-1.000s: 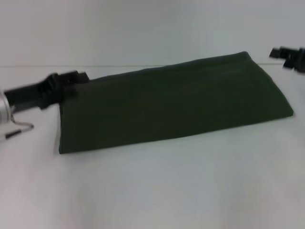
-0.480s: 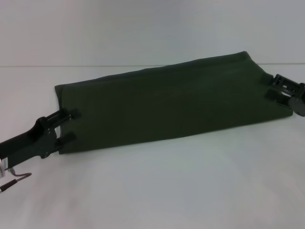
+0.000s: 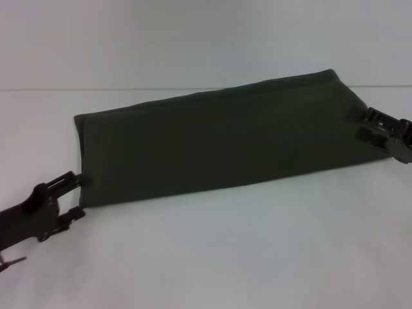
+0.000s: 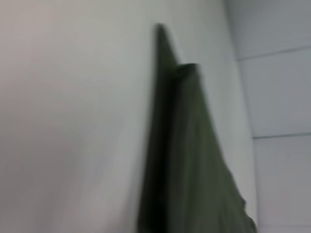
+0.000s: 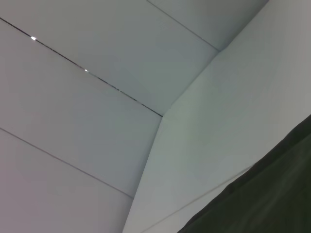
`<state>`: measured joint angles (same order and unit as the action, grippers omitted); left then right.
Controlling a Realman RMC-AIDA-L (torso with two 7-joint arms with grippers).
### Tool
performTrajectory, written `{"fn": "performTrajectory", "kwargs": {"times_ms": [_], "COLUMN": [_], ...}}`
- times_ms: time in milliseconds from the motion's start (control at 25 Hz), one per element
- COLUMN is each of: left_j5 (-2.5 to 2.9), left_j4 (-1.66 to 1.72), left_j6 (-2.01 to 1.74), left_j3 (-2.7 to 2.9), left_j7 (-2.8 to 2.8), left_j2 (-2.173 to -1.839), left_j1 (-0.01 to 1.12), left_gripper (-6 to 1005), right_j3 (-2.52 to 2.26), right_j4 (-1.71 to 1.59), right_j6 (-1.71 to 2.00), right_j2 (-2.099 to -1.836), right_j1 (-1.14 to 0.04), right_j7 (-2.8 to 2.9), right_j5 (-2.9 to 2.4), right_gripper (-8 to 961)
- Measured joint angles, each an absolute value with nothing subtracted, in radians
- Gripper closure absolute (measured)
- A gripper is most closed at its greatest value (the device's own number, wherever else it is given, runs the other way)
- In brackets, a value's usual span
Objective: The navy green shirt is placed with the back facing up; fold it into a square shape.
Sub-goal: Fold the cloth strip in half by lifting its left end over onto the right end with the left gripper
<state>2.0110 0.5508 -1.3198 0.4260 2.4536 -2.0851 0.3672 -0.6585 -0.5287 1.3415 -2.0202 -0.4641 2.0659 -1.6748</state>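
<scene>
Shirt folded into a long band on the white desk [image 3: 212, 257].

The shirt [image 3: 225, 141] lay plain side up, slanting from near-left to far-right. The left claw [image 3: 76, 196] sat at its near-left corner with fingers apart, the upper one touching the cloth edge. The right claw [image 3: 373, 125] rested at the right end; whether it gripped could not be told.

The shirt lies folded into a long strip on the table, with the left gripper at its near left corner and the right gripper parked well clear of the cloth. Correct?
Not quite. In the head view the right gripper is at the navy green shirt's right end, not clear of it. The left gripper is at the near left corner as stated.
</scene>
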Motion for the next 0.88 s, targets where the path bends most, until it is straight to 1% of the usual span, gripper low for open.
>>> {"fn": "performTrajectory", "kwargs": {"times_ms": [200,480,880], "left_j5": [2.039,2.041,2.045], "left_j4": [0.545,0.501,0.481], "left_j6": [-1.31,-1.265,-1.245], "left_j3": [0.378,0.381,0.387], "left_j7": [2.479,2.49,2.51], "left_j2": [-2.085,-2.079,-2.077], "left_j1": [0.358,0.392,0.406], "left_gripper": [124,125,124], "right_j3": [-0.653,-0.652,-0.647], "right_j4": [-0.528,-0.528,-0.528], "right_j6": [1.341,1.333,1.311], "right_j2": [-2.02,-2.018,-2.016], "right_j1": [-0.468,-0.474,-0.473], "right_j7": [2.066,2.065,2.064], "right_j5": [-1.674,-1.674,-1.667], "right_gripper": [26,26,25]}}
